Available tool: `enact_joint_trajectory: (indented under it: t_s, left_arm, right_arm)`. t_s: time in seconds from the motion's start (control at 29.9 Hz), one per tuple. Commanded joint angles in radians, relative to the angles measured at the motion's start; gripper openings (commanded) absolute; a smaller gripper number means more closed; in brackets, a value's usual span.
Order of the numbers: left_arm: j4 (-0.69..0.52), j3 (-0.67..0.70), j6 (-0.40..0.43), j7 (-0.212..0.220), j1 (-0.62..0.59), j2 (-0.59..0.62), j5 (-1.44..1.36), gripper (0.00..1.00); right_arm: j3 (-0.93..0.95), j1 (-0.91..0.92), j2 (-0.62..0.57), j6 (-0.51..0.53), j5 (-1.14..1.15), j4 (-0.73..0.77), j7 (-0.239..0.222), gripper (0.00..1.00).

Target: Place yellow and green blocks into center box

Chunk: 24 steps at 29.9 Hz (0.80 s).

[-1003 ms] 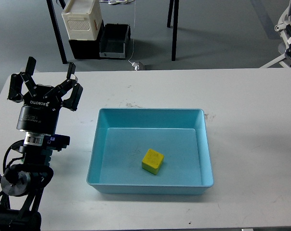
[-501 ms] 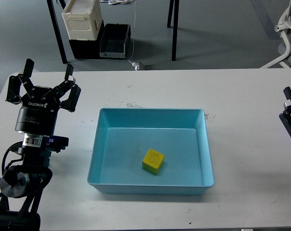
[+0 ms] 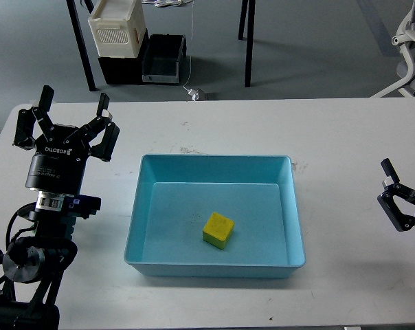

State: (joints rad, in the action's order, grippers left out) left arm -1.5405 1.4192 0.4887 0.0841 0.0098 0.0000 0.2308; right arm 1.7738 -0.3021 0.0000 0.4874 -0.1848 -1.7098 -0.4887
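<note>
The yellow block point(image 3: 218, 229) lies inside the light blue center box point(image 3: 214, 163), a little below the middle of its floor. The green block is not in view. My left gripper point(image 3: 67, 115) is open and empty. It stands above the table to the left of the box, well apart from it. My right gripper point(image 3: 393, 196) shows at the right edge, over the table to the right of the box. Its fingers are spread and hold nothing.
The white table point(image 3: 214, 124) carries only the box. Behind its far edge, on the floor, are a white slotted crate point(image 3: 116, 27), a black bin point(image 3: 163, 58) and table legs. A white chair base point(image 3: 410, 48) is at the far right.
My right gripper has come into view at the right edge and moved down and a little inward. My left gripper has shifted only slightly. The yellow block has not moved.
</note>
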Motion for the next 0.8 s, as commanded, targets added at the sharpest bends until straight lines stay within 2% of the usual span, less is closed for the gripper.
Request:
enact_joint_trajectory:
  t_s: [0.0,0.47,0.77]
  left_arm:
    - [0.0,0.0,0.0,0.0,-0.002,0.0,0.004,1.0]
    - [0.0,0.001,0.0,-0.009,-0.004,0.0,0.005,1.0]
    - [0.01,0.001,0.0,0.0,-0.008,0.0,0.002,1.0]
  right_arm:
    - [-0.022,0.0,0.0,0.001,-0.001,0.013,0.0,1.0]
    - [-0.149,-0.003,0.0,0.001,0.001,0.018,0.0,1.0]
    - [-0.162,-0.003,0.0,0.001,0.004,0.018,0.0,1.0]
